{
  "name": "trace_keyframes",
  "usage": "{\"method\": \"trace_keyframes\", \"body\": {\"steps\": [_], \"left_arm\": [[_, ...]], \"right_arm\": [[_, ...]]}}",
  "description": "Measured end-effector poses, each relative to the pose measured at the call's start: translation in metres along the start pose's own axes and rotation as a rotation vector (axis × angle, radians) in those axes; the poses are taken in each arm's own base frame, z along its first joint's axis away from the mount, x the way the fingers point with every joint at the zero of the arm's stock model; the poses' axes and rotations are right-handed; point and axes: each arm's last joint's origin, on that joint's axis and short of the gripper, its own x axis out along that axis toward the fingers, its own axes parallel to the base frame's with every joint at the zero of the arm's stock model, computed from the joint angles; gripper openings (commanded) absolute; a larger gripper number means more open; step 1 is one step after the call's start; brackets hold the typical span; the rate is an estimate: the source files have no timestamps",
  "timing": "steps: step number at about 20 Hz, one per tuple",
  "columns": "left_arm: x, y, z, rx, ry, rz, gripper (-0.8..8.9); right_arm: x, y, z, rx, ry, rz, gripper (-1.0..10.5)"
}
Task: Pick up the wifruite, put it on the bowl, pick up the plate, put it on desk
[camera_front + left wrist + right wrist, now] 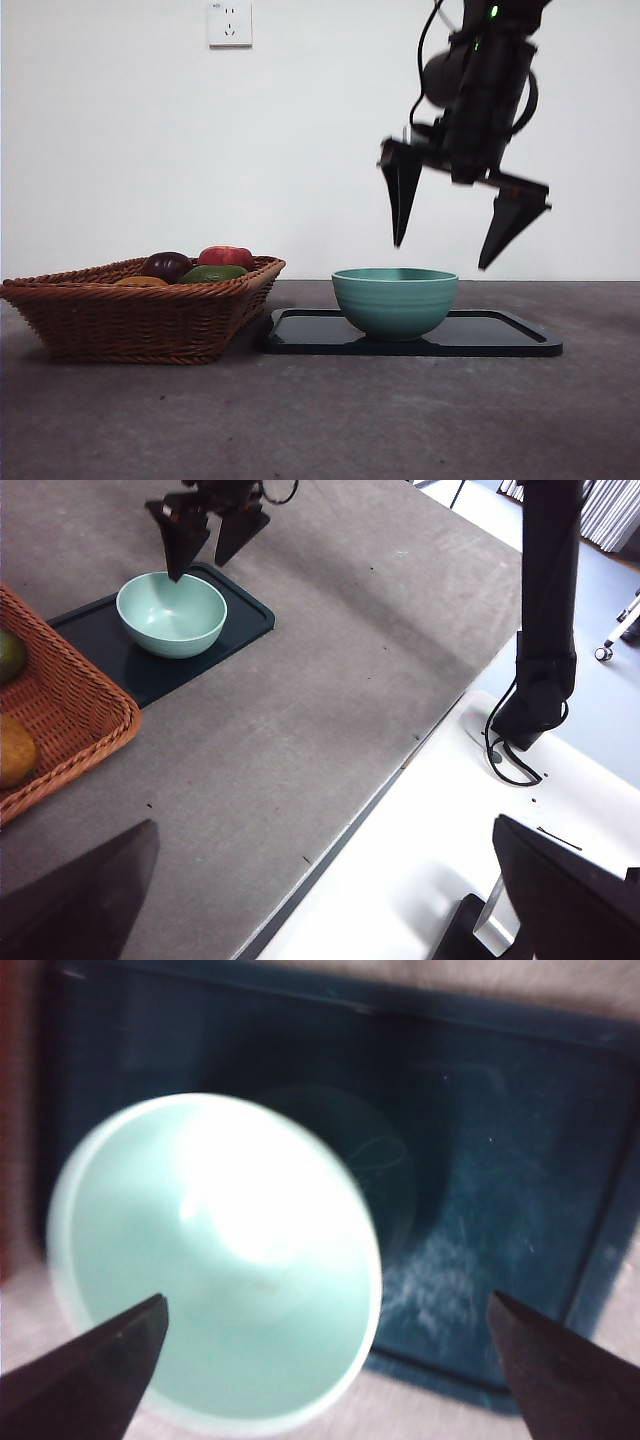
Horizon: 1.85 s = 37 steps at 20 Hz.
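A: Front view first, what's the arm doing?
B: Right gripper [455, 235] hangs above the bowl [395, 300], jaws spread wide, nothing between them. Bowl sits on the black tray [510, 335], tray lies on the desk [320, 420]. Basket [140, 310] stands just beside the tray w/ fruit piled in.

A: And the wifruite?
B: Prob. the orange-brown one [141, 282] at the basket rim, next to the purple fruit [167, 265], red fruit [226, 256] and green one [213, 273]. Not yet picked.

A: Left wrist view?
B: Left gripper [330, 900] waits off near the desk's edge, jaws wide apart, empty. Shows the right one [207, 542] over the bowl's [171, 613] rim; bowl looks empty. Orange-brown fruit [15, 750] in the basket [70, 695].

A: Right wrist view?
B: Blurry. Looks straight down into the bowl [215, 1260], tray [500, 1160] beneath. Own jaws [325, 1345] spread, one tip over the bowl, the other over the tray.

A: Why there?
B: My guess: it's centred over the bowl w/o cargo, so the bowl pick comes next.
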Motion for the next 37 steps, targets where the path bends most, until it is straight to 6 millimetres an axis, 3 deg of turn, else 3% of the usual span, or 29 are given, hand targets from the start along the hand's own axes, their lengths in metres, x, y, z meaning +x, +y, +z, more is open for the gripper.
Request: {"method": "trace_keyframes", "body": {"steps": [3, 9, 13, 15, 18, 20, 23, 27, 31, 37], "left_arm": [[0.000, 0.000, 0.000, -0.001, 0.002, 0.000, 5.31], [0.000, 0.000, -0.001, -0.004, 0.005, -0.001, 5.31], [0.000, 0.000, -0.001, -0.005, 0.007, -0.001, 5.31], [0.000, 0.000, -0.002, -0.010, 0.015, -0.002, 5.31], [0.000, 0.000, -0.001, -0.008, 0.012, -0.002, 5.31], [0.000, 0.000, -0.001, -0.007, 0.010, -0.002, 5.31], [0.000, 0.000, -0.001, -0.004, 0.006, -0.001, 5.31], [0.000, 0.000, -0.001, -0.004, 0.005, -0.001, 5.31], [0.000, 0.000, -0.001, -0.004, 0.005, -0.001, 5.31], [0.000, 0.000, -0.001, -0.004, 0.005, -0.001, 5.31]], "right_arm": [[0.016, -0.005, 0.005, 0.005, 0.007, -0.028, 4.6], [0.033, -0.010, 0.009, 0.016, 0.040, -0.036, 0.4], [0.033, -0.010, 0.008, -0.023, 0.051, -0.035, 0.1], [0.026, -0.013, 0.007, -0.036, 0.075, -0.042, 0.1], [-0.013, -0.006, 0.012, -0.077, 0.051, -0.038, 0.1], [-0.031, 0.001, 0.002, -0.111, 0.060, -0.042, 0.1], [-0.036, 0.019, -0.016, -0.189, 0.074, -0.056, 0.1], [-0.041, 0.032, -0.071, -0.273, 0.147, -0.080, 0.1], [-0.049, 0.036, -0.118, -0.333, 0.074, -0.054, 0.1], [0.001, 0.038, -0.153, -0.282, 0.101, -0.050, 0.1]]}}
